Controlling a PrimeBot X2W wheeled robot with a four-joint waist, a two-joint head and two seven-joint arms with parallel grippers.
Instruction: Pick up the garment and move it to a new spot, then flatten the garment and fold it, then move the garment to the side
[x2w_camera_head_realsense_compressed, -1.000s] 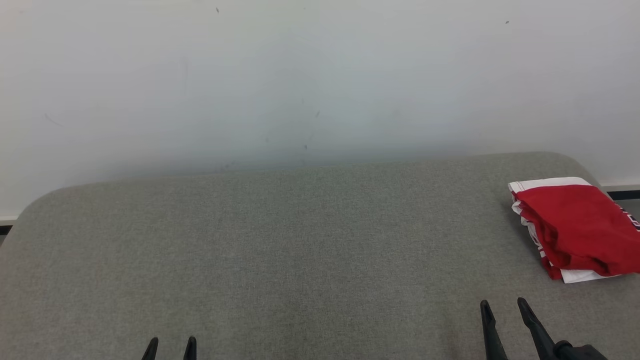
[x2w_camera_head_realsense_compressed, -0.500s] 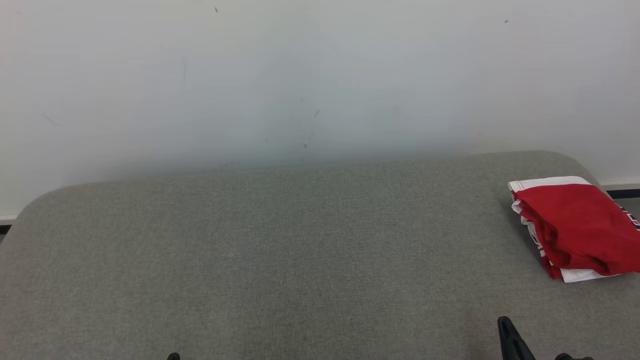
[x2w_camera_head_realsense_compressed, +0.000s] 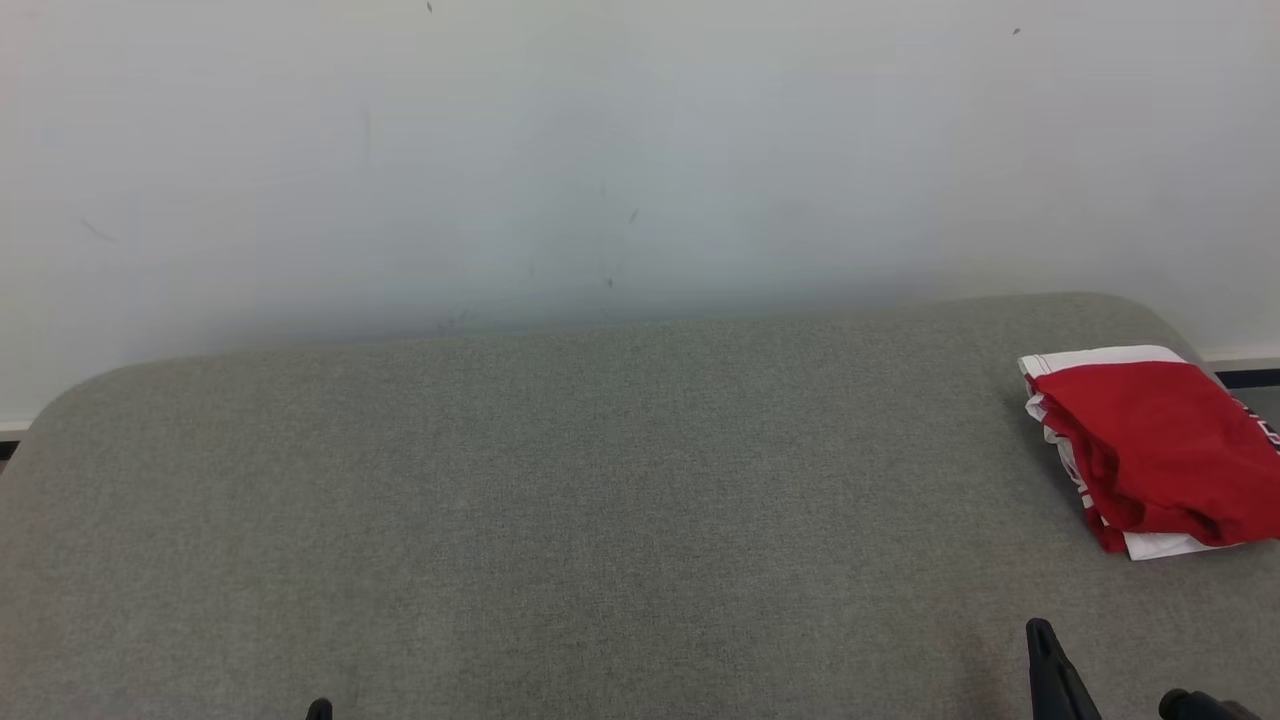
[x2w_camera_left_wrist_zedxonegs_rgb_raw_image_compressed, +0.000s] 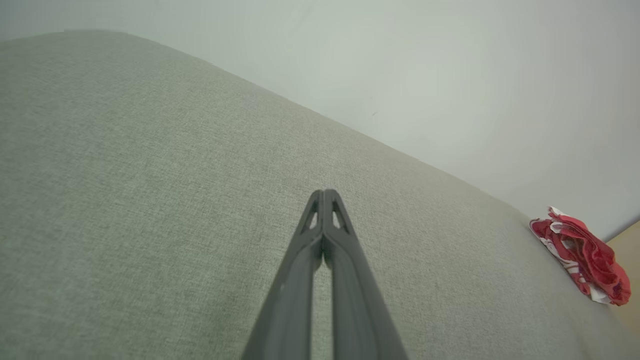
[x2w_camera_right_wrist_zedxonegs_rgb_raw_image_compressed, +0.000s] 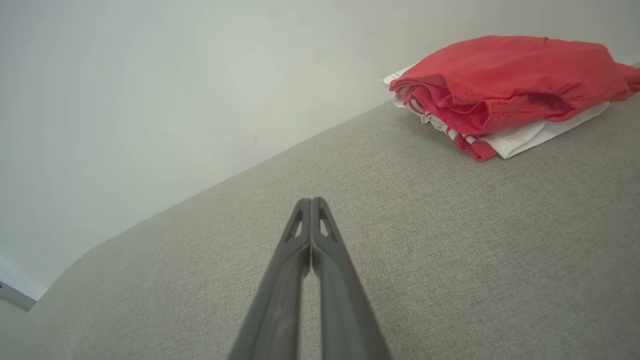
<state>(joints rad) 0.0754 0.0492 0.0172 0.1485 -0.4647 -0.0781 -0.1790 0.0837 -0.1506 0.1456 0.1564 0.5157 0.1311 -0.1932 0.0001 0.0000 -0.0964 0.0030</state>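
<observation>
Garment (x2w_camera_head_realsense_compressed: 1160, 450) apart from closed, empty jaws

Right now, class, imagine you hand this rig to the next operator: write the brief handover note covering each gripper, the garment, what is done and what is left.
Left gripper: shut, empty, above the bare grey padded surface.
Right gripper: shut, empty, short of the garment and not touching it.
Garment: red and white, folded into a stack, lying at the far right end of the surface near the wall.
Done: judging by how it lies, the folding and the move to the side look finished.
Left: probably nothing; the layered edge looks slightly rumpled, so a tidy-up is optional.
</observation>
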